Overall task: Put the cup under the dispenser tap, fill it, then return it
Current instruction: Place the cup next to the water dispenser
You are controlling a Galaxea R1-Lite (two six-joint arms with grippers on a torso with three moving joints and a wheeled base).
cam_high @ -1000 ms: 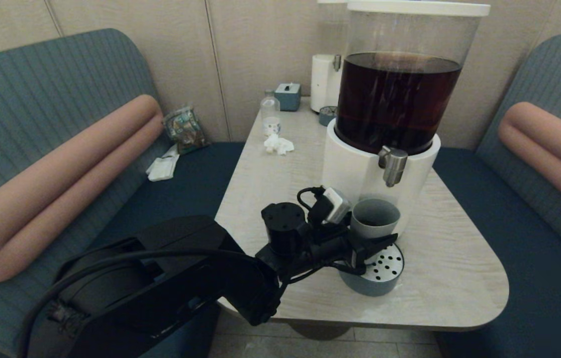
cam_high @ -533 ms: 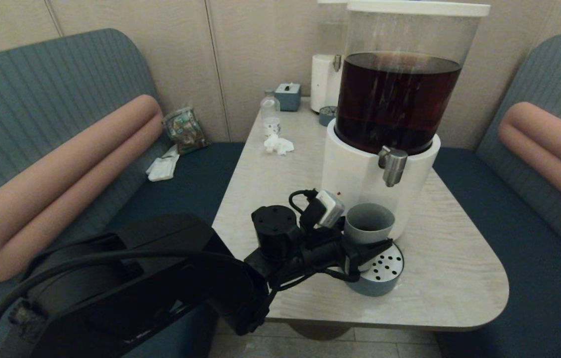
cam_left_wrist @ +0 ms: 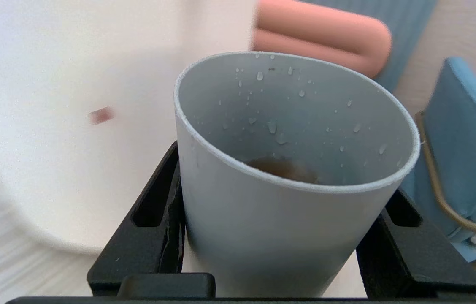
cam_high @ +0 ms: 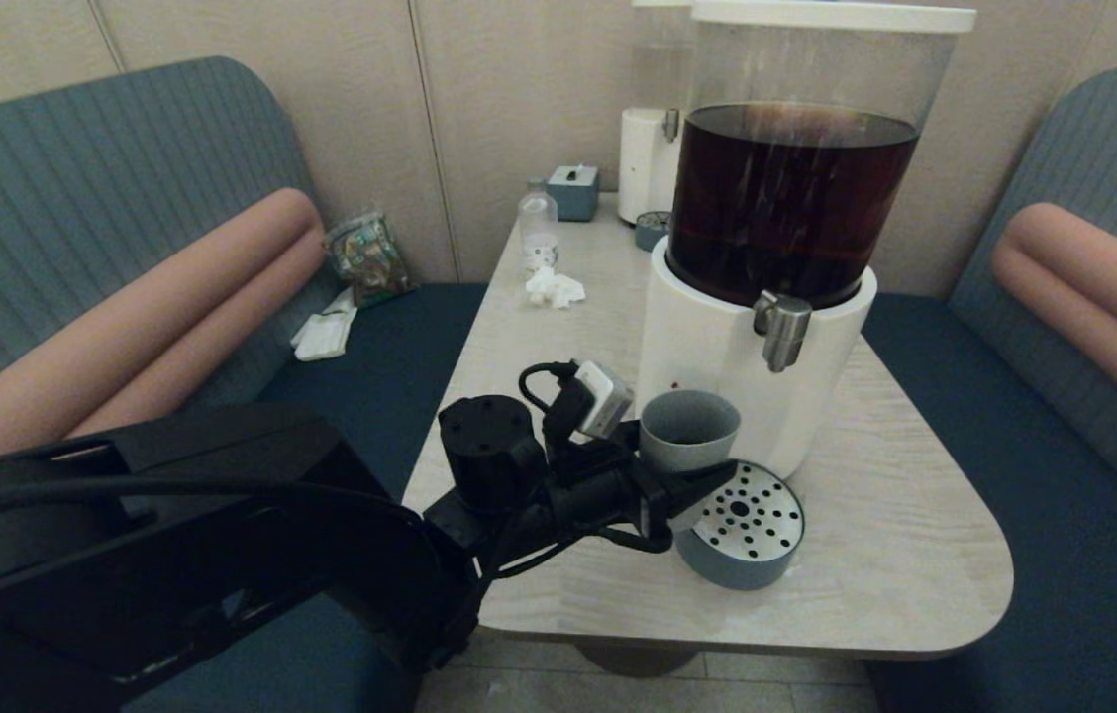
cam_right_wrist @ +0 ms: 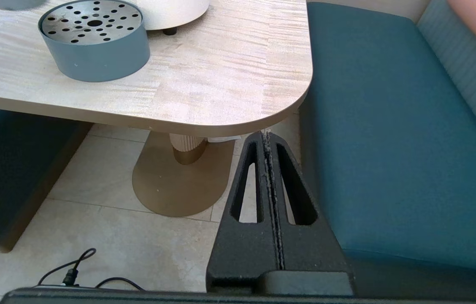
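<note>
One left gripper point(cam_high: 682, 482) clasps the cup point(cam_high: 689, 430) upright.

No readable text, labels, brands, numbers or signs on anything in view

Beige panelled walls point(cam_high: 519, 99) with thin vertical seams close off the booth. Ribbed grey-blue seat backs point(cam_high: 103, 188) stand on both sides, each carrying a salmon-pink bolster cushion point(cam_high: 143, 337), above dark blue seat pads point(cam_high: 1054, 515). Between them is a pale wood-grain table point(cam_high: 895, 555) with rounded corners, standing on a brass-coloured pedestal foot point(cam_right_wrist: 179, 181) over light beige floor tiles point(cam_right_wrist: 107, 236).
</note>
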